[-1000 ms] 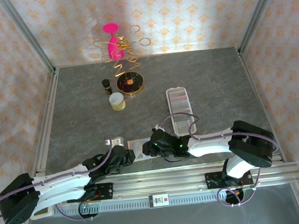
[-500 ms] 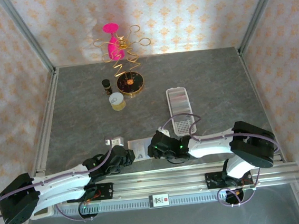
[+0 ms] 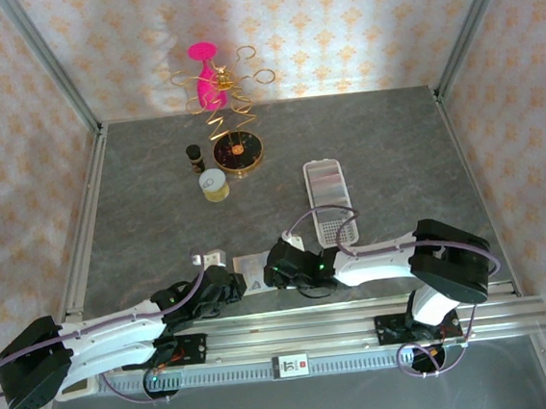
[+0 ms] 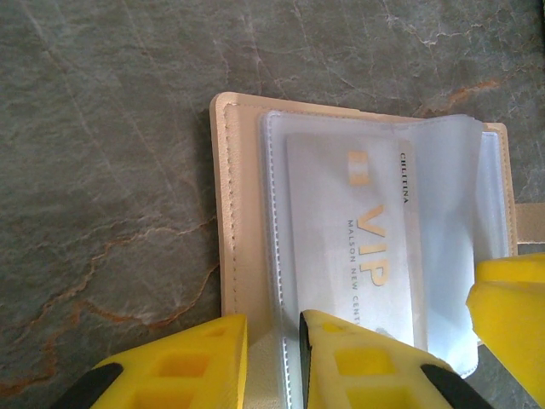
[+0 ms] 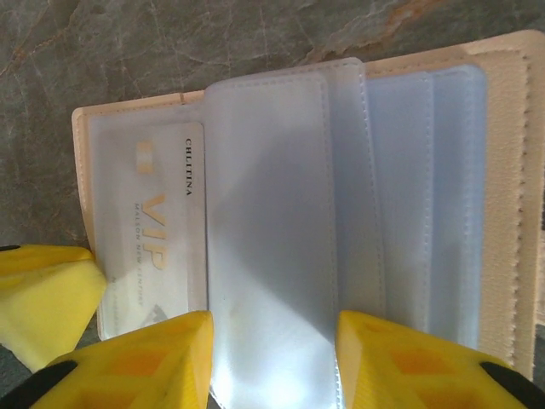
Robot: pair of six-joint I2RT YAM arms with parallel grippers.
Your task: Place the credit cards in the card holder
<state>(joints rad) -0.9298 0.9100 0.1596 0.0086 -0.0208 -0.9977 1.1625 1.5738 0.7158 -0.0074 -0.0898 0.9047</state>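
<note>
Credit card (image 4: 362, 247) inside wallet (image 4: 243, 213) sleeve; right tool (image 5: 272, 362) at the wallet.

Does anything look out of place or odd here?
A VIP card sits in a clear sleeve of the open beige wallet, with the left claw and right claw at it, not in the white tray.

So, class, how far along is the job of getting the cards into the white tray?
Done: perhaps some; the white tray looks pale grey at its far end, bare nearer. In hand: left gripper and open right gripper are at the beige wallet and its clear sleeves. Left: the VIP card, not yet out.
</note>
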